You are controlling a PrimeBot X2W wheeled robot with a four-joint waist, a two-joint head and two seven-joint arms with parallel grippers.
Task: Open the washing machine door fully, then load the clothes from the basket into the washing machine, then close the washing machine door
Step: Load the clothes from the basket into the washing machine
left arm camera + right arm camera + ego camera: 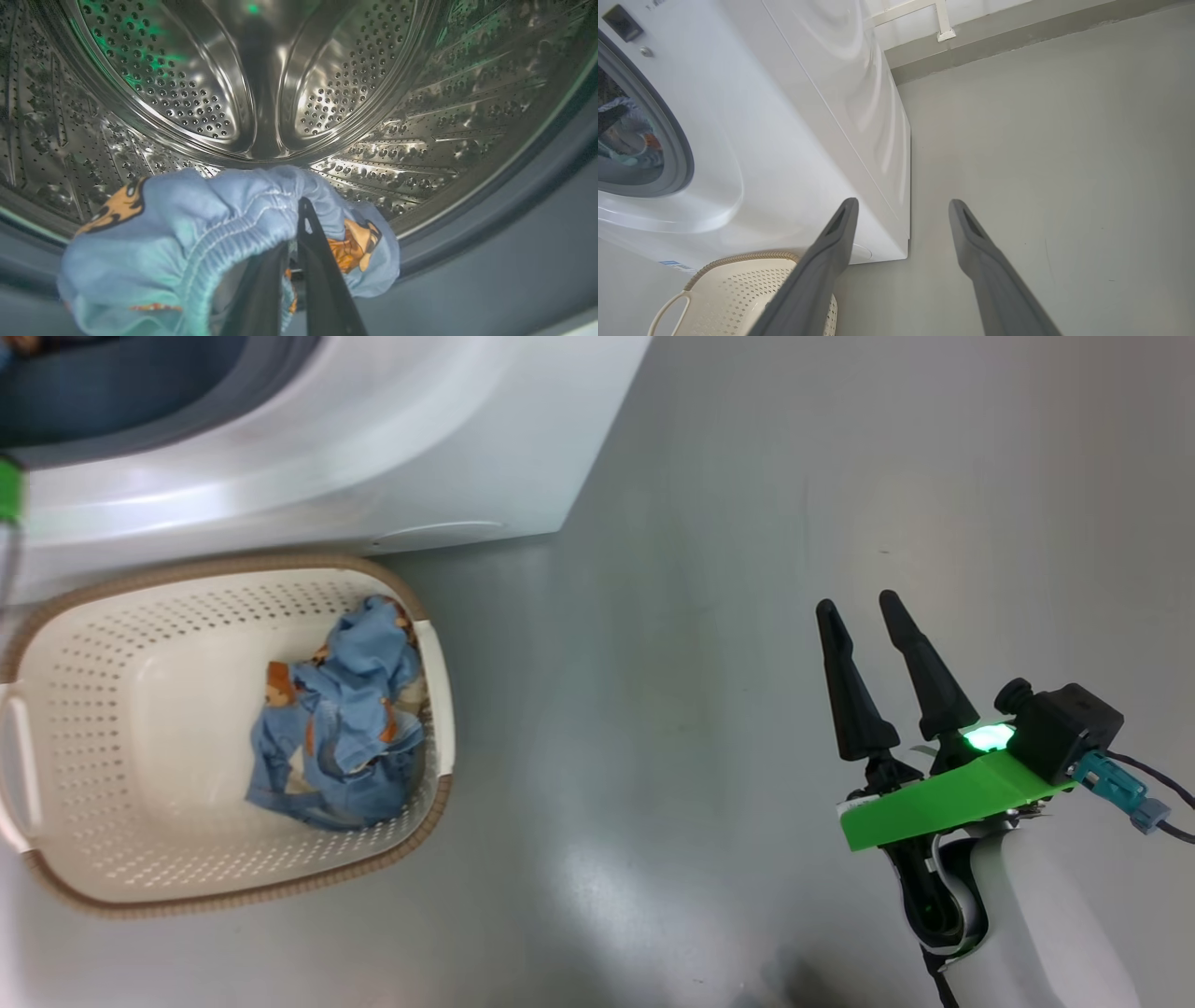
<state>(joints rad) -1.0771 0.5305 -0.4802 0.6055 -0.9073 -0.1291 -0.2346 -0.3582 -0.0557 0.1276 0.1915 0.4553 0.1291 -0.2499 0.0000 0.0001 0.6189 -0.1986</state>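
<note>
readable text: none | washing machine (pixel 784 116): faint marking (pixel 655 3) at front's top edge, too small to read | blue label sticker (pixel 675 266) low on front: blurred, illegible

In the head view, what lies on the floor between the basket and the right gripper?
That stretch is bare: in the head view, plain grey floor runs from the basket across to the open right gripper.
</note>
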